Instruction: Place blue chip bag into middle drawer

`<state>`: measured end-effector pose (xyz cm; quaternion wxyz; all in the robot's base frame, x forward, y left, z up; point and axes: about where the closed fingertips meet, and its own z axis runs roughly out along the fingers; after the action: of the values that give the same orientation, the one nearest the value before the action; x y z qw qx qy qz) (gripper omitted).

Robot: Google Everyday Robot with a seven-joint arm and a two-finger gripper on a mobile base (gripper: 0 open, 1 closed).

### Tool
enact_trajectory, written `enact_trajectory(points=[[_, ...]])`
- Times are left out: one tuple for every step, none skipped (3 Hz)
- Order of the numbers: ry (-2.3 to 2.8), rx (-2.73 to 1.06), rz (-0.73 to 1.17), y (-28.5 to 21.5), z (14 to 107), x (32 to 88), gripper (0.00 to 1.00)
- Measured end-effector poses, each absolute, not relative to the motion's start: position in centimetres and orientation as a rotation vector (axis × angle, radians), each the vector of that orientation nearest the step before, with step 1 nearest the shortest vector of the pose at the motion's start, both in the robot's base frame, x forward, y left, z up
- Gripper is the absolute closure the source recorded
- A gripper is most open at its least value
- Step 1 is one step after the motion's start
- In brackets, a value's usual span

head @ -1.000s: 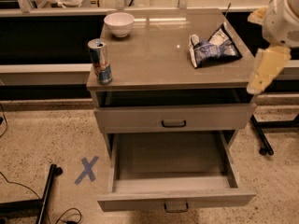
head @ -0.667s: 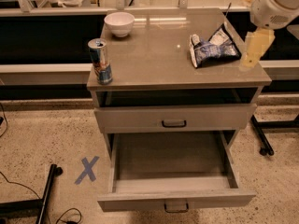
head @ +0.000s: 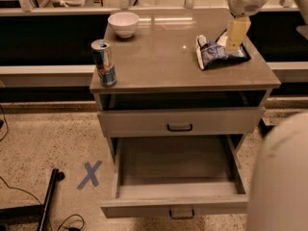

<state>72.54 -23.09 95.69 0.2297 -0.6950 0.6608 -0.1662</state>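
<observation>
Gripper (head: 237,41), pale yellow, on a white arm coming in from 1 o'clock of the frame, hangs pointing down over the back right part of the cabinet top. Its tip appears at the 1 o'clock edge of the blue chip bag (head: 215,53); touching or somewhere above, unclear. How wide it stands open isn't readable from this angle, nor whether it has hold of anything.

The blue chip bag, small crumpled blue-and-white foil with dark edges, lies flat on the grey-beige cabinet top (head: 163,57) at about 2 o'clock of that surface, near the right edge.

Tall silver-blue drink can (head: 104,62) stands upright at 8 o'clock of the top, close to the front left corner, well apart from the bag. White round bowl (head: 123,23) sits at 11 o'clock, upright, near the back edge.

Below the top is a dark open slot, then a closed grey-beige upper drawer front (head: 144,121) with a small dark loop handle (head: 179,127).

At 6 o'clock of that, the middle drawer (head: 173,207), a wide grey-beige box with low side walls, is pulled out, its bare floor showing, dark loop handle on its front.

Blue tape X (head: 90,173) on the speckled floor (head: 43,143) at 9 o'clock of the open drawer. Dark pole (head: 48,201) lies at 8 o'clock. A blurred white robot body part (head: 281,177) fills 4 o'clock of the frame
</observation>
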Motion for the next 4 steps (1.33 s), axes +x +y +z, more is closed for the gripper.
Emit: enact_trajectory(points=[[1.82, -1.996, -0.419, -22.1, 92.4, 74.8, 0.07], [1.847, -2.047, -0.363, -22.2, 88.8, 75.6, 0.06], [1.87, -2.069, -0.318, -22.6, 86.3, 75.9, 0.07], [1.868, -2.064, -0.276, -22.3, 85.3, 76.2, 0.22]])
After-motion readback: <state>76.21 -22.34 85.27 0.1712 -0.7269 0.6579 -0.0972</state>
